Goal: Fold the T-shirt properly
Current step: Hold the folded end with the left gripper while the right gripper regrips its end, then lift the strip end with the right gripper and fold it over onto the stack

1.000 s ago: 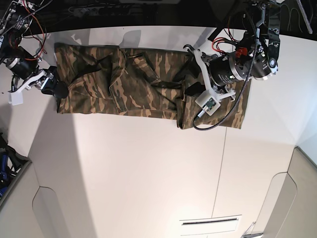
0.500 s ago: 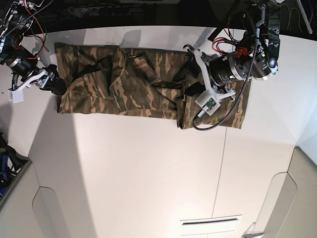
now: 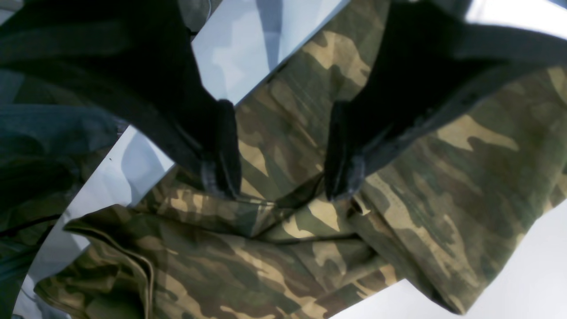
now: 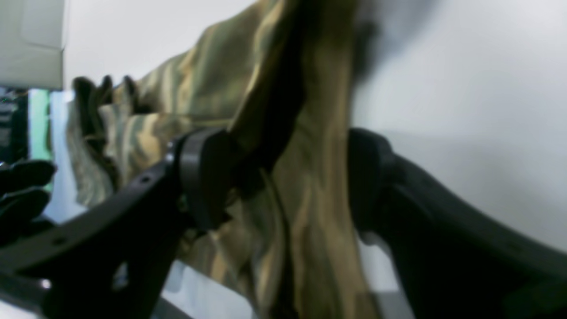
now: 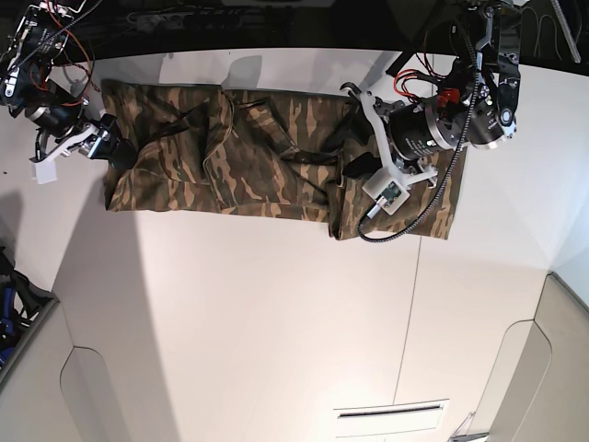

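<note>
T-shirt [image 5: 267, 166]: camo, spread in a long strip across far side of table [image 5: 276, 322], partly folded.
Left gripper [image 3: 279, 177]: fingers half open, tips above a bunched fold; prob. lining up a pinch.
Right gripper [image 4: 288, 181]: fingers wide, shirt edge below, blurred; grip not closed.
Table: white, smooth. Dark backdrop beyond.

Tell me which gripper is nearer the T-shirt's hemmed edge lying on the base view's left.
Right. The right gripper sits at that edge of the T-shirt, fingers open above the cloth. The left gripper is above the folded part toward the opposite end.
</note>
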Action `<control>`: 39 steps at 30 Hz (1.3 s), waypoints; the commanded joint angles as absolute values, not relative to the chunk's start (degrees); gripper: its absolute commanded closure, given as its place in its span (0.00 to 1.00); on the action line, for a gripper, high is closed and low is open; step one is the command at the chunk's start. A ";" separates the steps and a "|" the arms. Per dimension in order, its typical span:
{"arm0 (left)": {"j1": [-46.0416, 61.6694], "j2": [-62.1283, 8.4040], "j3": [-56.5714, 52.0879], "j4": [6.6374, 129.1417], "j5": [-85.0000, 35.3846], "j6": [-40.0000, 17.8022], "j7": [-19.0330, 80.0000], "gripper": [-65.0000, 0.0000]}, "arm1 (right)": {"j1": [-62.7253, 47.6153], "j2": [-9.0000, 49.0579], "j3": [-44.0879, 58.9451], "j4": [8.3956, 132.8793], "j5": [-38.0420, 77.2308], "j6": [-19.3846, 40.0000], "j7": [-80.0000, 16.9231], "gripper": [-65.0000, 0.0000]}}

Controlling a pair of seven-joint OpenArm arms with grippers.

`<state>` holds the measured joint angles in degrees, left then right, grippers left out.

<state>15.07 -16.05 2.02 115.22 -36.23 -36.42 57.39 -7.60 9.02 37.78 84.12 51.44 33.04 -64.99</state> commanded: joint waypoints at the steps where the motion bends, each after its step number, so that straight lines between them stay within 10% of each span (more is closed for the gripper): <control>1: 14.61 -16.36 1.80 116.18 -37.06 -36.45 56.34 0.49 | -7.01 9.63 37.89 84.88 53.32 33.43 -64.53 0.37; 26: 14.61 -16.36 1.80 116.18 -37.87 -36.45 55.92 0.49 | -7.01 4.71 29.45 84.84 49.23 33.43 -62.67 0.39; 36: 14.59 -16.36 1.80 116.18 -37.89 -36.42 55.79 0.49 | -6.98 4.73 26.50 84.84 48.82 33.45 -62.15 1.00; 39: 14.55 -16.38 1.78 116.18 -37.89 -36.40 55.42 0.49 | -6.90 4.78 26.59 84.86 48.82 33.45 -61.25 1.00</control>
<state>15.07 -16.08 2.02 115.22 -36.93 -36.42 56.90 -7.44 4.43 26.48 84.09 47.94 33.21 -62.30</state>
